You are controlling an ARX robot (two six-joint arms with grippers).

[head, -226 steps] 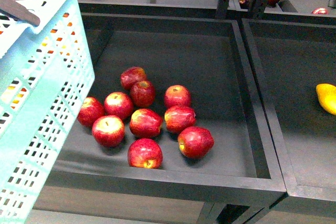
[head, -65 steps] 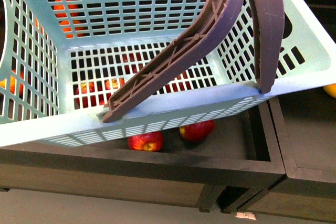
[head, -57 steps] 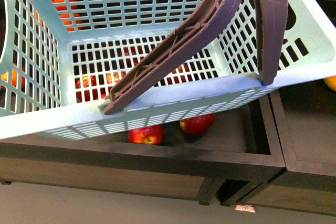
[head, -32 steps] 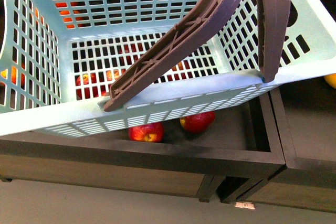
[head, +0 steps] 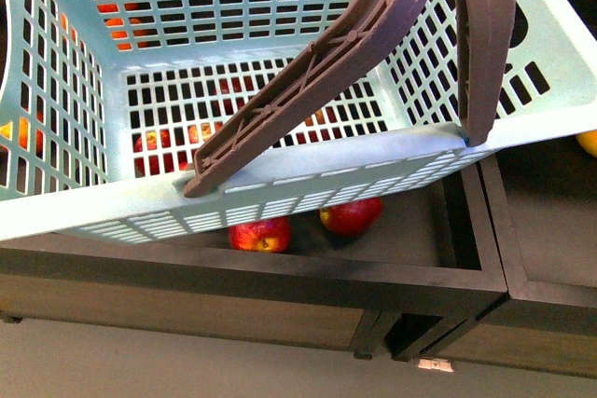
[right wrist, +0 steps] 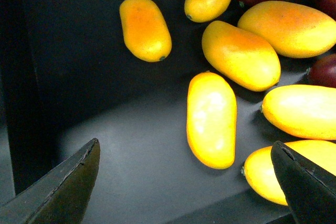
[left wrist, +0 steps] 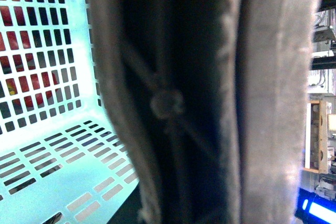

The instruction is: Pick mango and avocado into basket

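1. Hovering over the mango bin, the right tool [right wrist: 185,148] is spread wide and holds nothing. Its two dark fingertips [right wrist: 63,187] straddle the bright yellow mango [right wrist: 211,120], which lies on the dark bin floor [right wrist: 105,129].
2. The step in hand looks like the mango pick. To do it well, come straight down and close across the fruit's narrow width, not its length. The skin looks smooth and rounded, so squeeze gently at the middle or it may slip out.
3. One finger has bare floor to land on. The other must drop into the slim gap beside a pale yellow neighbour [right wrist: 302,109]. An orange-yellow mango [right wrist: 240,53] sits close against the target's far end, so a skewed descent would nudge it.
4. The left tool itself is not visible. Its wrist view is filled by a blurred brown handle [left wrist: 173,103], so it is clenched on the basket.
5. The turquoise basket [head: 280,188] hangs tilted, near the camera, above the red apples [head: 259,235]. A sliver of yellow fruit [head: 589,143] shows to its right, so the mango must travel left and clear the rim.
6. Dark purple-brown avocados show beside the mangoes.
7. No brand or writing can be read; a small white tag [head: 436,363] under the stand is too small to make out.
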